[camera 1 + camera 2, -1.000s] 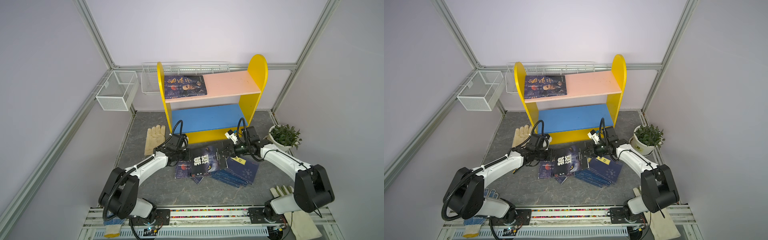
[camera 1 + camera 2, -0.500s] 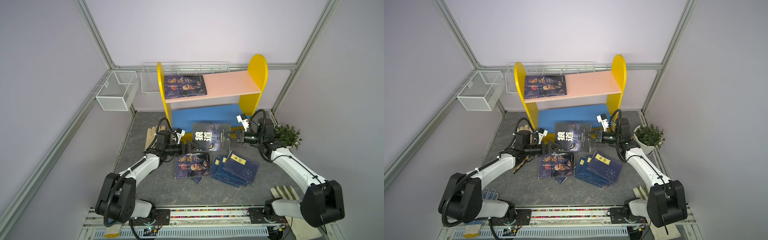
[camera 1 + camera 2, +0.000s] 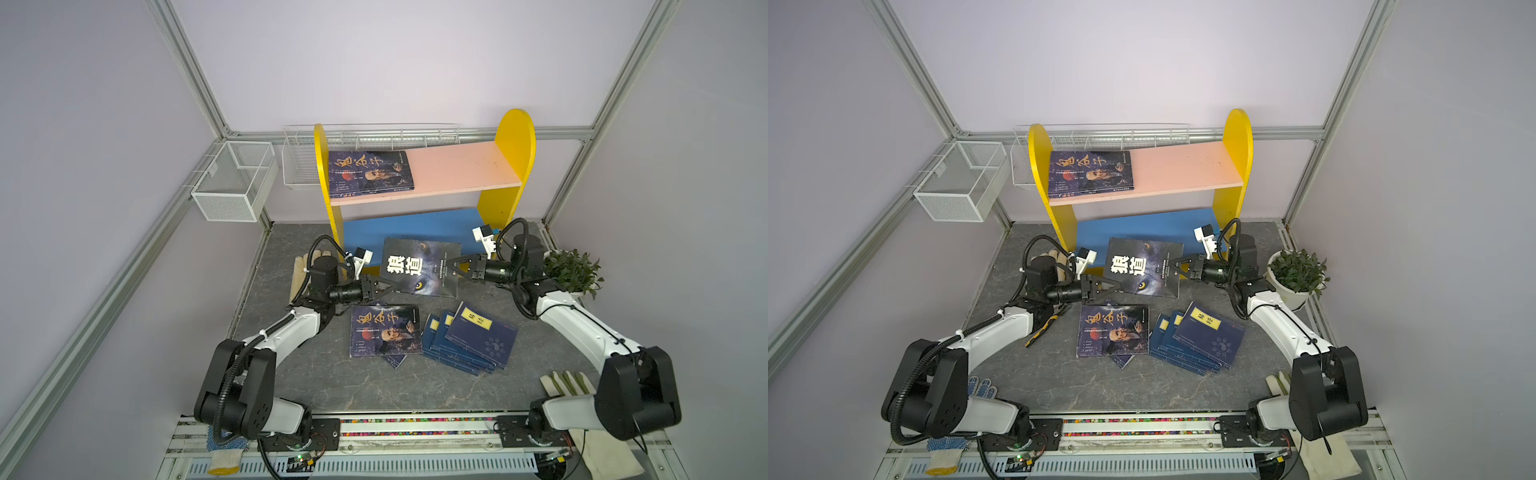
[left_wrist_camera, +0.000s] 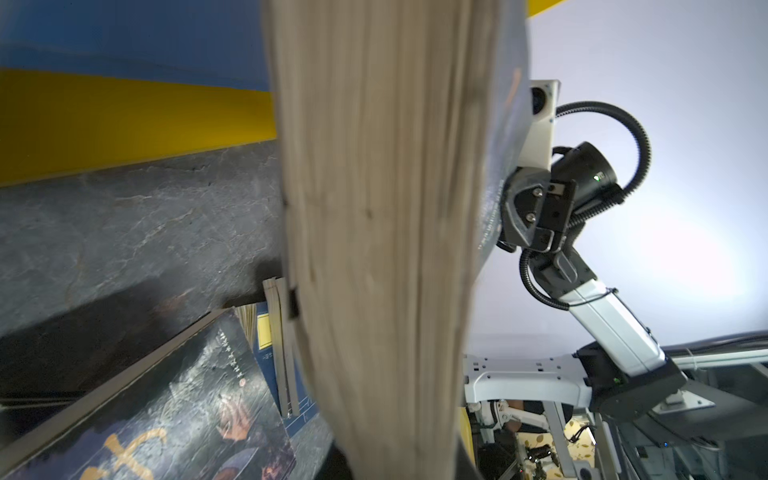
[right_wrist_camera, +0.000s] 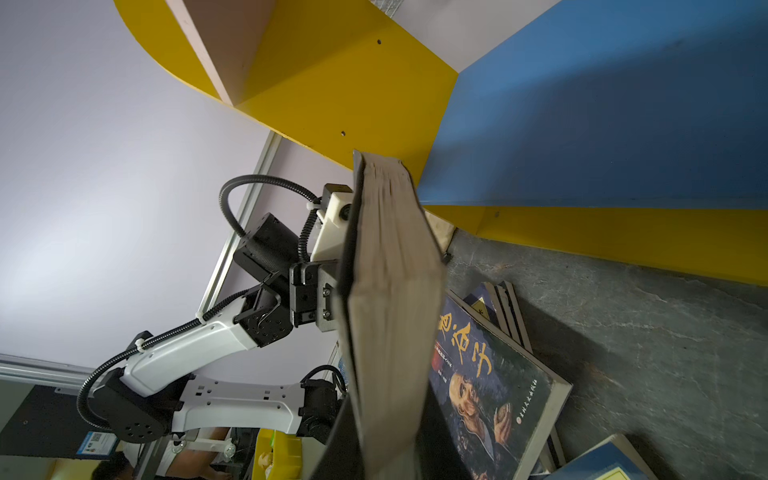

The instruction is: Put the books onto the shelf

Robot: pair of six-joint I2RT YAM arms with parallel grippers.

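Both top views: portrait book [image 3: 371,172] on shelf [image 3: 465,166]; right tool [image 3: 451,267] gripping wolf book [image 3: 419,266]; left tool [image 3: 390,286] closed.

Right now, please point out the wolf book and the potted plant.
wolf book [image 3: 419,268]: in a top view, on its front cover.
potted plant [image 3: 571,272]: in a top view, on its leaves.

Grey tabletop [image 3: 316,386] I saw, shelf [image 3: 514,141] stood at back (one paperback [image 3: 370,172] lay on its pink board [image 3: 465,166]), navy books [image 3: 473,347] fanned beside portrait paperback [image 3: 384,330].
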